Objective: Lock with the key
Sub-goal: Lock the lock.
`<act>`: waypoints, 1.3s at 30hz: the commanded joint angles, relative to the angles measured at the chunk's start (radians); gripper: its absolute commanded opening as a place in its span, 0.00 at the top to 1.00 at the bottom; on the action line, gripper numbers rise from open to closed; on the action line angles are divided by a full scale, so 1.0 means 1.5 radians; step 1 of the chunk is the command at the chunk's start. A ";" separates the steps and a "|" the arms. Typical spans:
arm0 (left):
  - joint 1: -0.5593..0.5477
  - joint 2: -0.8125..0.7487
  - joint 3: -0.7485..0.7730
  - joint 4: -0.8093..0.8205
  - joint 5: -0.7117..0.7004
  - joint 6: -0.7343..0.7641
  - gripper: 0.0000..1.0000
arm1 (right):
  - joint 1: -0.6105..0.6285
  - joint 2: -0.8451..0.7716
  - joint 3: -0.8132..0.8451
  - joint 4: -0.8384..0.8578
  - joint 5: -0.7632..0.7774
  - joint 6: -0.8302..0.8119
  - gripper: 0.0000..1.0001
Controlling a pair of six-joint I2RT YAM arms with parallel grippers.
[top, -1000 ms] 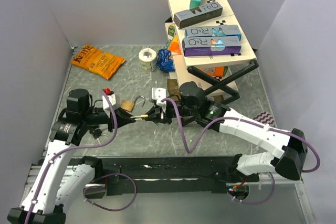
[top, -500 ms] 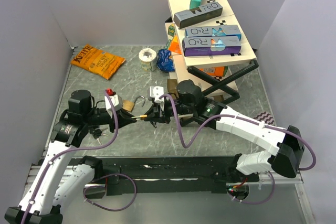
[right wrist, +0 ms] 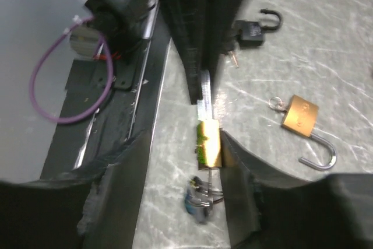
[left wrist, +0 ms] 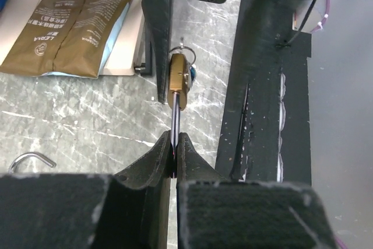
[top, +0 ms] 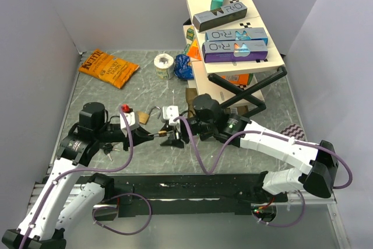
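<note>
A small brass padlock point(left wrist: 178, 80) is held up by its shackle, and my left gripper point(left wrist: 173, 141) is shut on that shackle. In the right wrist view the same padlock point(right wrist: 208, 143) sits between my right gripper's point(right wrist: 183, 144) open jaws. It rests against the right finger, well clear of the left one. A ring of spare keys point(right wrist: 201, 193) dangles under the padlock. From above, both grippers meet at the padlock point(top: 158, 133) over the table's middle, the left gripper point(top: 145, 134) on its left and the right gripper point(top: 171, 134) on its right.
A second brass padlock point(right wrist: 301, 116) with an open shackle lies nearby, and a black padlock point(right wrist: 253, 30) further off. A chip bag point(top: 108, 67), a tape roll point(top: 164, 65) and a stack of boxes point(top: 227, 27) on a black rack point(top: 250, 88) fill the back.
My right gripper's jaws have spread apart off the padlock. Both grippers and the padlock have drifted slightly toward the front.
</note>
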 commanded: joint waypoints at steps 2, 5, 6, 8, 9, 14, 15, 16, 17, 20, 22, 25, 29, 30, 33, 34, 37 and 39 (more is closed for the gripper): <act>-0.003 0.003 0.022 0.043 0.024 0.024 0.99 | 0.019 -0.047 0.015 -0.065 0.004 -0.049 0.35; -0.001 0.005 0.028 0.034 0.026 0.033 0.99 | 0.015 -0.060 0.010 -0.095 0.013 -0.055 0.31; -0.001 0.006 0.029 0.030 0.024 0.047 0.99 | 0.013 -0.063 0.008 -0.107 0.015 -0.056 0.31; -0.001 0.010 0.037 0.012 0.022 0.066 0.99 | 0.009 -0.075 0.003 -0.112 0.018 -0.055 0.32; -0.001 0.013 0.040 -0.009 0.025 0.092 0.99 | 0.006 -0.079 0.002 -0.117 0.020 -0.055 0.34; -0.001 0.023 0.053 -0.051 0.032 0.149 0.99 | 0.004 -0.078 0.002 -0.112 0.026 -0.055 0.37; -0.001 0.025 0.054 -0.054 0.035 0.157 0.99 | 0.005 -0.074 0.004 -0.109 0.024 -0.054 0.37; -0.001 0.026 0.056 -0.055 0.036 0.161 0.99 | 0.004 -0.065 0.010 -0.106 0.021 -0.050 0.38; -0.001 0.026 0.059 -0.054 0.036 0.160 0.99 | 0.004 -0.060 0.014 -0.107 0.021 -0.050 0.39; -0.001 0.035 0.067 -0.056 0.039 0.163 0.99 | 0.005 -0.042 0.026 -0.101 0.023 -0.046 0.39; -0.001 0.041 0.068 -0.056 0.044 0.163 0.99 | 0.004 -0.031 0.033 -0.094 0.024 -0.042 0.38; -0.001 0.044 0.071 -0.055 0.046 0.162 0.99 | 0.005 -0.019 0.040 -0.088 0.024 -0.039 0.38; -0.001 0.041 0.072 -0.064 0.047 0.162 0.99 | 0.004 -0.009 0.043 -0.079 0.027 -0.038 0.42; -0.001 0.040 0.072 -0.065 0.046 0.162 0.99 | 0.004 -0.007 0.043 -0.075 0.027 -0.038 0.43; -0.001 0.036 0.070 -0.067 0.044 0.161 0.99 | 0.004 -0.002 0.046 -0.075 0.028 -0.038 0.45; -0.001 0.034 0.068 -0.066 0.043 0.159 0.99 | 0.005 -0.002 0.047 -0.082 0.028 -0.039 0.46; -0.001 0.026 0.061 -0.067 0.037 0.156 0.99 | 0.004 -0.011 0.044 -0.100 0.041 -0.049 0.48; -0.001 0.021 0.056 -0.068 0.033 0.159 0.99 | 0.004 -0.022 0.040 -0.116 0.047 -0.061 0.49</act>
